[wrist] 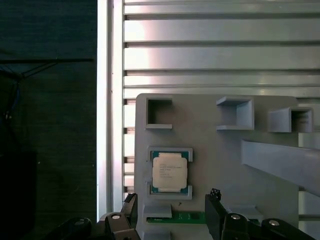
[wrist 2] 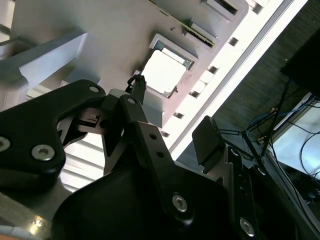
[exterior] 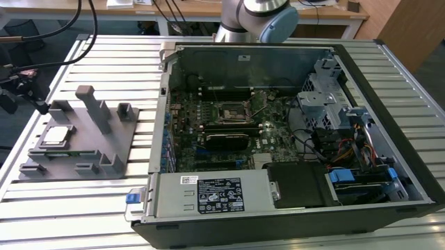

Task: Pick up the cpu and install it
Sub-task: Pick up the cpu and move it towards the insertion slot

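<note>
The cpu [exterior: 56, 136] is a small square chip with a pale silvery top. It lies flat in a framed pocket of the grey holder block [exterior: 87, 143], on the slatted table at the exterior view's left. In both wrist views my gripper [wrist: 172, 200] [wrist 2: 172, 112] hangs above the holder, open. Its two black fingertips [wrist: 131, 201] stand wide apart with nothing between them. The cpu [wrist: 170, 170] [wrist 2: 162, 72] lies just beyond them, untouched. The black square socket [exterior: 233, 110] sits mid-motherboard inside the open computer case [exterior: 410, 172].
The holder carries upright posts [exterior: 87, 101] and small empty pockets [wrist: 159, 113] near the cpu. The table edge [wrist: 104, 100] and dark floor lie close beside the holder. Inside the case are a black module [exterior: 230, 139], cables [exterior: 334, 151] and a drive cage [exterior: 321, 101].
</note>
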Controlling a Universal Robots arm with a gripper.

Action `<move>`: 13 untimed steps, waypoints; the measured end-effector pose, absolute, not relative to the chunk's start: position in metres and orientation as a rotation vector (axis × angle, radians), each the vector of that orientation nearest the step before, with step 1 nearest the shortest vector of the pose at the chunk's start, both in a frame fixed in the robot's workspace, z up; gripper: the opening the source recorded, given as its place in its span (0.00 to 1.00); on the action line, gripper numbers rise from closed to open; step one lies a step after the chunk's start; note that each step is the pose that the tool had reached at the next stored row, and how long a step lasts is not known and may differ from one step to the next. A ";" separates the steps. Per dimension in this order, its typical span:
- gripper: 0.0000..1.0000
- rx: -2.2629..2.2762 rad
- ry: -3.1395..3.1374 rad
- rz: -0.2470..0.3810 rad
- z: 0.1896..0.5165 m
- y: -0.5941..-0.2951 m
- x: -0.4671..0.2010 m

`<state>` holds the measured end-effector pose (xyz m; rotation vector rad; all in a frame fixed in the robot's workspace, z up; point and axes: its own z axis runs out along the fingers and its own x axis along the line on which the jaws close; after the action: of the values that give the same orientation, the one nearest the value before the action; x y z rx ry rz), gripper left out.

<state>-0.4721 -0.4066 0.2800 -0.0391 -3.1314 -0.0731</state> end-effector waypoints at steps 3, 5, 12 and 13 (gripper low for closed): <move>0.65 -0.039 -3.132 -0.073 0.278 -0.407 -0.472; 0.65 -0.039 -3.131 -0.073 0.276 -0.408 -0.472; 0.65 -0.039 -3.132 -0.073 0.273 -0.408 -0.472; 0.65 -0.039 -3.132 -0.073 0.273 -0.408 -0.472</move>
<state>-0.4721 -0.4079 0.2728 -0.0391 -3.1316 -0.0734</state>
